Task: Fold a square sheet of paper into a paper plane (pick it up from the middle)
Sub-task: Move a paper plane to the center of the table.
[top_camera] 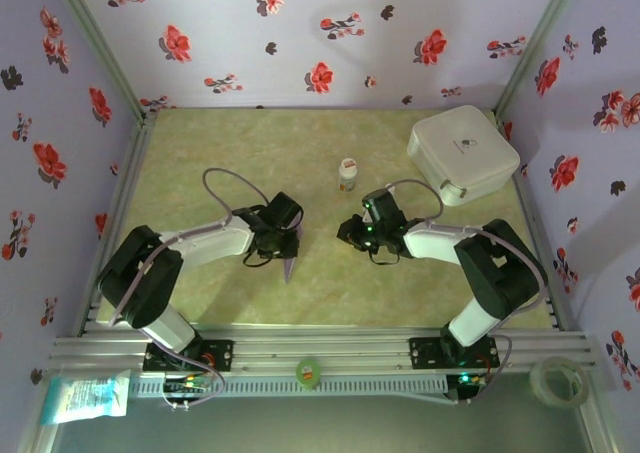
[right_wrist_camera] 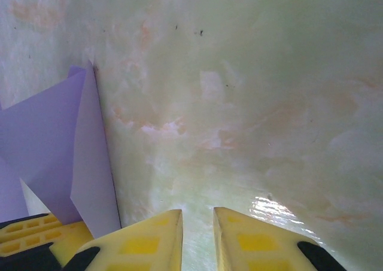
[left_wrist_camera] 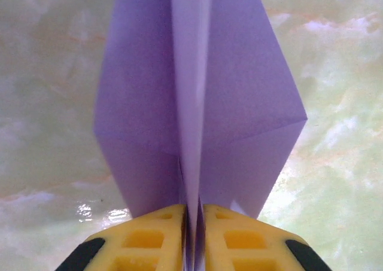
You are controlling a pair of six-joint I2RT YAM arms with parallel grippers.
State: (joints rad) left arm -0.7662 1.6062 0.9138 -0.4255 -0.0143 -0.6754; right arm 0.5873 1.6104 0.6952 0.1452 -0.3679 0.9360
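Observation:
The paper plane (top_camera: 289, 262) is a slim lilac dart that hangs point down toward the near edge of the table. My left gripper (top_camera: 286, 239) holds it from above. In the left wrist view the plane (left_wrist_camera: 197, 91) spreads its two wings over the table, and its centre keel runs down into my left gripper (left_wrist_camera: 193, 209). The yellow jaws stand a sliver apart around that keel. My right gripper (top_camera: 350, 235) hovers just right of the plane. Its jaws (right_wrist_camera: 197, 215) are narrowly open with only bare table between them. The plane (right_wrist_camera: 60, 145) stands to its left, apart from it.
A white rounded box (top_camera: 462, 153) sits at the back right and a small white bottle (top_camera: 347, 174) stands behind the grippers. On the front rail lie a green roll (top_camera: 308, 372), a clear tape roll (top_camera: 557, 381) and a packet (top_camera: 85, 395). Floral walls (top_camera: 60, 93) enclose the table.

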